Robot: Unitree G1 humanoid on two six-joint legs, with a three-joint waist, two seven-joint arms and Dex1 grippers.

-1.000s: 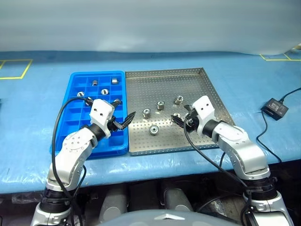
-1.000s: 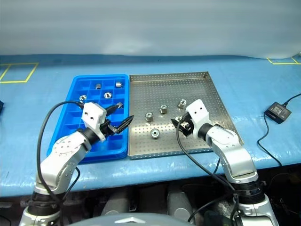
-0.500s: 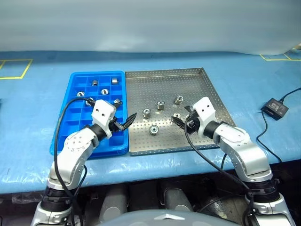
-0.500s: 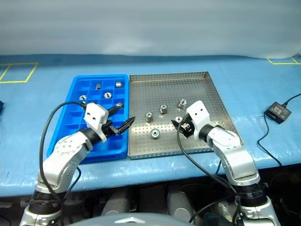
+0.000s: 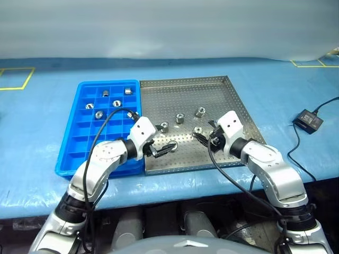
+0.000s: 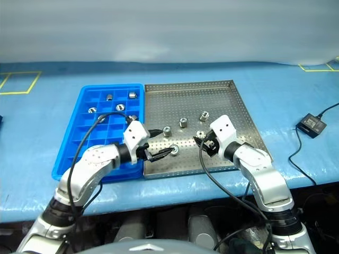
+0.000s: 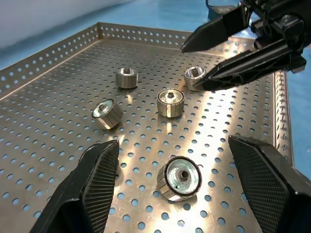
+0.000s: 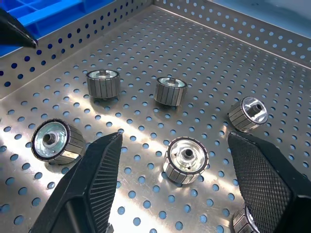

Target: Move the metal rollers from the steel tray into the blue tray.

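Hovering with fingers apart, the left gripper is straddling one of the metal rollers on the steel tray (right gripper likewise parted nearby); others are sitting in the blue tray.

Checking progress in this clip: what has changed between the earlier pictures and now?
The left gripper swung from over the blue tray across into the steel tray, its open fingers now flanking the nearest roller, not yet gripped. The right gripper stayed open near another roller; no rollers moved.
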